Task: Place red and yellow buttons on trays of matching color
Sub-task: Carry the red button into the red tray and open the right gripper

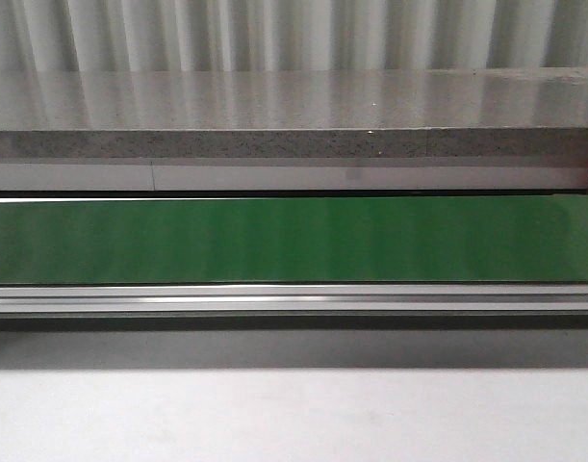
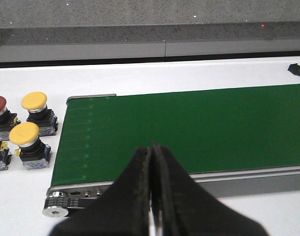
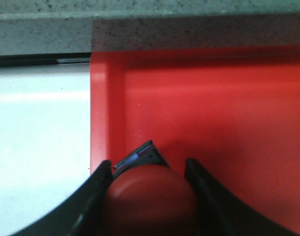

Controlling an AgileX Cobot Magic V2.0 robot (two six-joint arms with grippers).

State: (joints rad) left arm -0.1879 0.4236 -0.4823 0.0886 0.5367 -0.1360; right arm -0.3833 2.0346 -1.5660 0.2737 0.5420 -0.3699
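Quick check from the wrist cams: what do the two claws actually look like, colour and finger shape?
Both are plain black. The left claw has two broad fingers tapering to narrow tips, with scuffed, worn inner edges. The right claw shows two dark fingers with curved inner edges; they are partly cut off by the frame. No cables or markings show. Neither arm appears in the front view.

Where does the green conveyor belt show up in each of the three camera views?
Front view: the green conveyor belt runs as a band across the whole width, mid-picture.
Left wrist view: it fills the middle and right beyond the shut left pincer, its end roller near the buttons.
Right wrist view: not in it; only the red tray.
Shared landmark: the grey speckled ledge behind.
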